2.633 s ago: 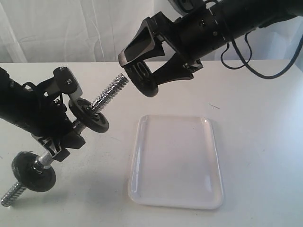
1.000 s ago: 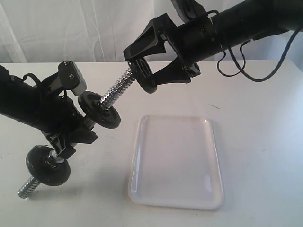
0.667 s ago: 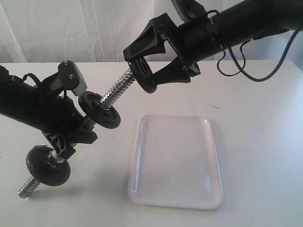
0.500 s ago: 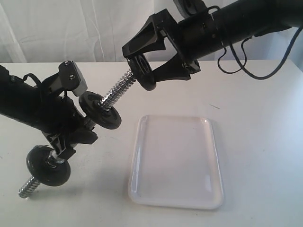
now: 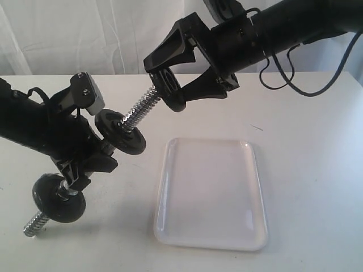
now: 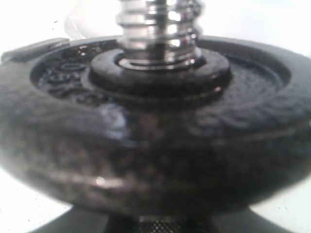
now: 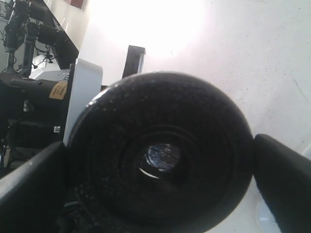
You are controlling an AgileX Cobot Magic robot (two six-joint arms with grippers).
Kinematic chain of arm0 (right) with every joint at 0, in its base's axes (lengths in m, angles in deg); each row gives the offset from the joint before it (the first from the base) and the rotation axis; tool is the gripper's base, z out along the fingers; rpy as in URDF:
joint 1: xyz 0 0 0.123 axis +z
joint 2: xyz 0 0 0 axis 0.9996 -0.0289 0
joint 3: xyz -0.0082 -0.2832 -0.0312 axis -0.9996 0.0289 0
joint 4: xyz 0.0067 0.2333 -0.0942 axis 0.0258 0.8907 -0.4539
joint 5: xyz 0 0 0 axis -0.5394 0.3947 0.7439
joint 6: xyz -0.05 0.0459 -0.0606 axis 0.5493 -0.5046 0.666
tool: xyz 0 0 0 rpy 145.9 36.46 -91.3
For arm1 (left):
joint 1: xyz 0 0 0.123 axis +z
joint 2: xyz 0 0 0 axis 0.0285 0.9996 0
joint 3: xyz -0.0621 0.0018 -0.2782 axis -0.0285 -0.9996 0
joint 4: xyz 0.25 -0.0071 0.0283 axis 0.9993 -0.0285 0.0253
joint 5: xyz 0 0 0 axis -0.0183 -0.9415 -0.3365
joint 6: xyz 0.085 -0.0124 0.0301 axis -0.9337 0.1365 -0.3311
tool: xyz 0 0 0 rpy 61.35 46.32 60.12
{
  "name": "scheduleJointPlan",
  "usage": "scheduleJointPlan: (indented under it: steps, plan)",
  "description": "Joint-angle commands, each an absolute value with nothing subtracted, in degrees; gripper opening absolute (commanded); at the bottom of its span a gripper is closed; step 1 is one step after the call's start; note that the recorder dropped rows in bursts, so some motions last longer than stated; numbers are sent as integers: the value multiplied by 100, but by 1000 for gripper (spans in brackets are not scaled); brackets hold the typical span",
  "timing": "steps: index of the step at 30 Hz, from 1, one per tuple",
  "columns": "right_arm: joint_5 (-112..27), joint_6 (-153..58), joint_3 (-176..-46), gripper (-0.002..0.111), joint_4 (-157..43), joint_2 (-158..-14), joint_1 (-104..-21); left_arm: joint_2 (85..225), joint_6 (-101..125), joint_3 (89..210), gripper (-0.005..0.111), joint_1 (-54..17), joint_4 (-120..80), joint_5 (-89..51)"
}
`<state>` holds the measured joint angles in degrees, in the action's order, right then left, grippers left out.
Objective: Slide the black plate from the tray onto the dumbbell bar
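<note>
My right gripper point(image 5: 170, 85) is shut on the black plate point(image 5: 172, 90), held in the air with its centre hole at the upper threaded tip of the dumbbell bar point(image 5: 140, 109). In the right wrist view the plate point(image 7: 160, 155) fills the space between both fingers point(image 7: 284, 170), and the bar's chrome end shows through its hole. My left gripper point(image 5: 85, 150) is shut on the bar's middle and holds it tilted. A black disc point(image 5: 120, 133) sits on the bar above that grip, another point(image 5: 58, 198) below it. That upper disc point(image 6: 155, 126) fills the left wrist view. The white tray point(image 5: 211, 192) lies bare.
A white table point(image 5: 312, 170) carries the tray, with white curtains behind it. The bar's lower threaded end point(image 5: 34, 224) hangs just above the tabletop at the left. A black cable point(image 5: 295, 85) loops from the right arm.
My right gripper has held the plate almost still at the bar's upper tip. The left arm raised and shifted the bar right earlier, then held still.
</note>
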<state>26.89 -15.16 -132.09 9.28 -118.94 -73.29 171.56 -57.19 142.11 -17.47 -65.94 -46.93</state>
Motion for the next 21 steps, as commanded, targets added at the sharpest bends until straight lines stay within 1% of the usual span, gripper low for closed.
scheduleJointPlan:
  steps: [1,7,12,21]
  plan:
    - [2749,-1630,-13227,0,1201,-11762,-7294,16852,-5782,14414,0,-1748,-7498,-4735]
    - [2749,-1803,-13227,0,1088,-11762,-7283,16852,-6091,14414,0,-1748,-7668,-4915]
    - [2749,-2040,-13217,0,357,-11762,-7183,16852,-6449,14414,0,-1748,-7877,-5027]
    - [2749,-2040,-13196,0,243,-11762,-6944,16852,-6532,14414,0,-1748,-7961,-5027]
